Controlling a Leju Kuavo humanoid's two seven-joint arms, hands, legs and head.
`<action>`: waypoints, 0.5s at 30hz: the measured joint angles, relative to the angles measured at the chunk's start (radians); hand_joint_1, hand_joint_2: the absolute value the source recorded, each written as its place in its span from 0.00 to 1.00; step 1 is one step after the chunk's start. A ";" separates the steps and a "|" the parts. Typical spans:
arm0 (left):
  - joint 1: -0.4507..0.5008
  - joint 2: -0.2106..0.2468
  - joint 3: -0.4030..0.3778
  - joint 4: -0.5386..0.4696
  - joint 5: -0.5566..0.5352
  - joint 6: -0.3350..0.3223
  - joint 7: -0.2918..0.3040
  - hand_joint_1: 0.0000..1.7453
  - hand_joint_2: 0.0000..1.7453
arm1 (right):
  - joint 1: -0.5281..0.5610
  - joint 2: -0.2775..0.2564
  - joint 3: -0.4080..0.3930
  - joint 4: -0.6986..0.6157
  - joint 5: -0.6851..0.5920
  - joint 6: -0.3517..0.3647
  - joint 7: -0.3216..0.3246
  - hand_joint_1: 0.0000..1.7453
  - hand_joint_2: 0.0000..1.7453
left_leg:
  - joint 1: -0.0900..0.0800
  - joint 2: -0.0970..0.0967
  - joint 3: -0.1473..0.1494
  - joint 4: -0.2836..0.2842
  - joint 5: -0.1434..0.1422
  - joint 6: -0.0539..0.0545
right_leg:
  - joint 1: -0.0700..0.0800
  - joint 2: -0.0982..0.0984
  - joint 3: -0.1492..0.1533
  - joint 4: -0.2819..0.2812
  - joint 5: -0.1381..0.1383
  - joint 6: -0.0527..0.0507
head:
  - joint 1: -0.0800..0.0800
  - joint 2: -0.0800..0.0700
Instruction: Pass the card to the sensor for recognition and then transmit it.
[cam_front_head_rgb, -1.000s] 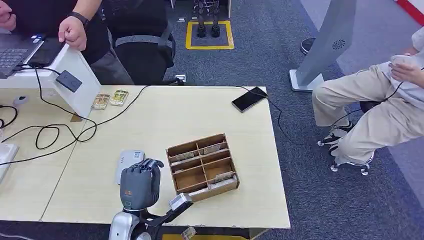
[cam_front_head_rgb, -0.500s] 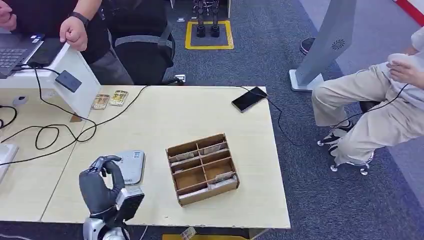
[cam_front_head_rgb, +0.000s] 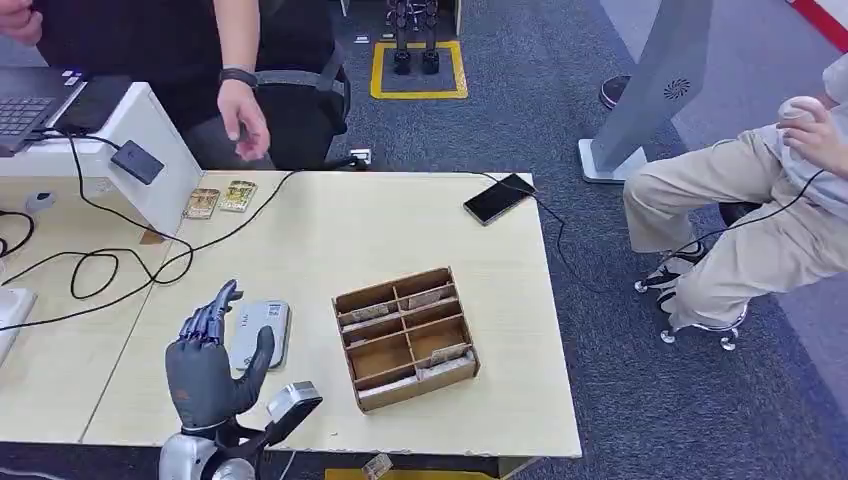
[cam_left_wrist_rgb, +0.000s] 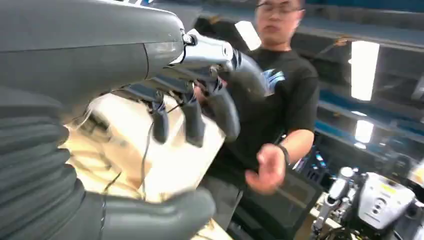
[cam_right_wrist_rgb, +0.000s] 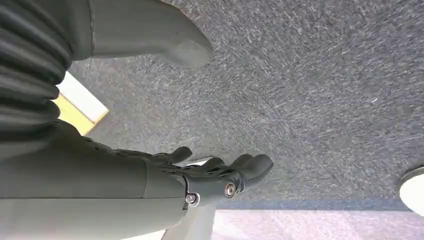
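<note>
The left hand (cam_front_head_rgb: 207, 365) hovers above the near left part of the wooden table (cam_front_head_rgb: 330, 225), its fingers spread and nothing in them; the left wrist view shows the same released hand (cam_left_wrist_rgb: 165, 100) with its fingers apart in the air. Just beyond it, on the table, lies the flat grey card sensor (cam_front_head_rgb: 262, 331).

The cards stand on edge in the wooden divided box (cam_front_head_rgb: 405, 336), which sits to the right of the sensor in the near middle of the table. One pale card (cam_front_head_rgb: 424, 297) leans in a far compartment, another card (cam_front_head_rgb: 369, 312) in the compartment to its left, and more lie along the near row. Two picture cards (cam_front_head_rgb: 221, 197) lie flat at the far left of the table, beside a white stand.

A card like these is probably light, thin and fairly stiff, with smooth faces that slip easily. It likely bends if squeezed across its face. The sensible hold is a pinch on the top edge that sticks up above the divider, thumb on one face and a finger on the other, lifting straight up so the card does not catch the wood.

The right hand (cam_right_wrist_rgb: 200, 172) hangs over grey carpet with its fingers loosely extended and holds nothing.

A person's hand (cam_front_head_rgb: 245, 118) hangs beyond the far edge of the table, and a dark phone (cam_front_head_rgb: 498, 198) lies on the far right.
</note>
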 joint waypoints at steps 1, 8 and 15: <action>0.000 0.000 -0.005 -0.004 -0.045 0.000 -0.001 0.00 1.00 | -0.001 -0.002 0.000 0.003 0.003 0.000 0.000 0.00 1.00 | 0.000 0.000 0.000 0.000 0.000 0.000 | 0.000 0.000 0.000 0.000 0.000 0.000 | 0.000 0.000; -0.002 0.001 -0.048 -0.030 -0.242 0.001 -0.042 0.00 1.00 | -0.004 -0.015 0.000 0.026 0.018 0.000 -0.013 0.00 1.00 | 0.000 0.000 0.000 0.000 0.000 0.000 | 0.000 0.000 0.000 0.000 0.000 0.000 | 0.000 0.000; -0.016 0.016 -0.127 -0.031 -0.330 0.001 0.064 0.00 1.00 | -0.006 -0.028 0.000 0.045 0.030 0.000 -0.021 0.00 1.00 | 0.000 0.000 0.000 0.000 0.000 0.000 | 0.000 0.000 0.000 0.000 0.000 0.000 | 0.000 0.000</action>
